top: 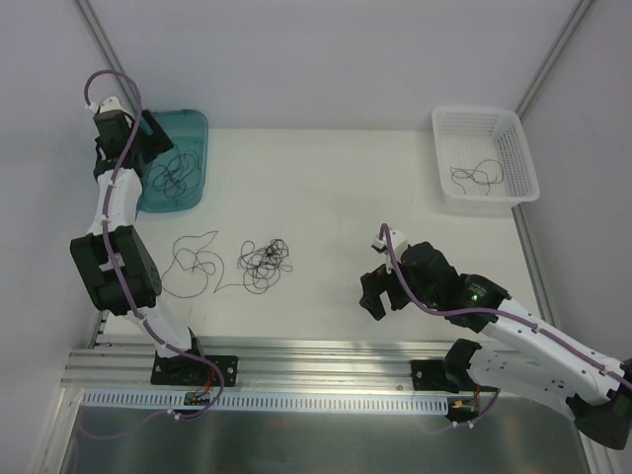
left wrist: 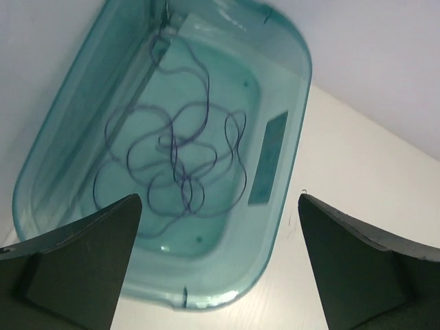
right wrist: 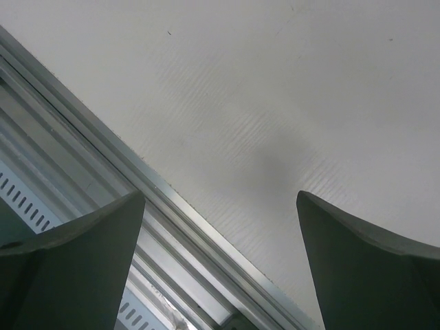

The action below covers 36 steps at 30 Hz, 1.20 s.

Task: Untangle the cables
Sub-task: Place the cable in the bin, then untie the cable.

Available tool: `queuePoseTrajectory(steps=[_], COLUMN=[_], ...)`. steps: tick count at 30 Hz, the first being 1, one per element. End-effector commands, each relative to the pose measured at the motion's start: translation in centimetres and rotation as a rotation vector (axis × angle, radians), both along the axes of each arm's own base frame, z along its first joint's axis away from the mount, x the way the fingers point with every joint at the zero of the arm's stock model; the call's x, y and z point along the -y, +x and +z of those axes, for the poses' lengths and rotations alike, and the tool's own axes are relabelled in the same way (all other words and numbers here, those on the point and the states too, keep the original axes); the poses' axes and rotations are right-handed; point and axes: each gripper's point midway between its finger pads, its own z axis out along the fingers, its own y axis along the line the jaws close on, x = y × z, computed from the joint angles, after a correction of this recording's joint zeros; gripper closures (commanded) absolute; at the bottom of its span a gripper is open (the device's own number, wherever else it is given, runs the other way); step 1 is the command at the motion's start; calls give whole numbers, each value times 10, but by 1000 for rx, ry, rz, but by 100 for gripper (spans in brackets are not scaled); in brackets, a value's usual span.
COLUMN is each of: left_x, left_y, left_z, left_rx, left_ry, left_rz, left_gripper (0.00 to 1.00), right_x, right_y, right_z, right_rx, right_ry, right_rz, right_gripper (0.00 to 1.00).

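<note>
A matte white worktop [top: 326, 197] spreads below the right fingers [right wrist: 69, 261]. Just beside them an aluminium rail [right wrist: 103, 172] edges it, and past that come a slotted white duct [top: 316, 402] and a dull grey metal sheet [top: 316, 444]. Beyond the left fingers [left wrist: 75, 261] rise plain white walls [top: 296, 59], joined by slim metal posts [top: 104, 44]. The light is soft and even, and shadows are faint.
</note>
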Motion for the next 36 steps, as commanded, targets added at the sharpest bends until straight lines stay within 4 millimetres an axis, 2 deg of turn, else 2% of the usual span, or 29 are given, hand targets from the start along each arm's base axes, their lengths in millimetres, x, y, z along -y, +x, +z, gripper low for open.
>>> queuePoseTrajectory(steps=[1,2,3,4,5,6,7,8,10,11,12,13,15,16,20,23,27,28,29,31,32,36], left_x=[24,45,59,77,92,123,137,152,190,204,216,234,249,262,275,278,272,270,271,274,274,285], left_y=[-37,-48,-61,-76,-85,-100,-111,-131,-157,-177,-188,-208,-227,-242,-263,-265,-255,-250,-249,-242,-241,-243], left_z=[36,9,18,-7,-13,-9,-16,-30,-49,-65,-73,-93,-102,-118,-150,-166,-180,-181,-190,-191,-199,-212], left_rx=[88,28,46,-12,-30,-36,-56,-81,-134,-168,-189,-249,-267,-309,-398,-445,-478,-475,-506,-510,-536,-588], left_ry=[-75,-102,-104,-118,-115,-104,-103,-115,-153,-179,-196,-226,-268,-269,-262,-211,-165,-152,-143,-137,-124,-114], left_rz=[30,-1,-21,-48,-79,-149,-183,-223,-330,-369,-409,-453,-471,-504,-490,-459,-358,-333,-324,-309,-305,-327], left_gripper=[1,1,1,1,1,1,1,1,1,1,1,1,1,2,5,7,9,10,11,14,15,38], right_x=[-13,-19,-21,-26,-30,-32,-34,-36,-37,-40,-40,-41,-47,-48,-58,-62,-66,-63,-63,-61,-61,-62], right_y=[4,0,0,-1,-1,-1,0,1,0,0,-1,-2,-2,-2,-3,-6,-13,-9,-11,-10,-11,-11], right_z=[4,4,2,-2,-1,-2,-4,-5,-10,-12,-19,-22,-27,-29,-31,-32,-33,-33,-33,-34,-34,-33], right_rx=[-12,-46,-58,-83,-93,-99,-108,-110,-128,-132,-149,-156,-179,-186,-201,-206,-218,-197,-196,-192,-190,-186], right_ry=[66,93,94,93,107,108,108,114,118,125,122,125,137,140,149,140,133,122,114,103,100,105], right_rz=[-25,-20,-23,-12,-21,-23,-28,-39,-58,-57,-68,-71,-83,-85,-93,-92,-81,-107,-105,-114,-113,-122], right_gripper=[3,2,2,1,1,1,1,1,1,1,1,1,1,3,3,3,4,3,3,3,3,3])
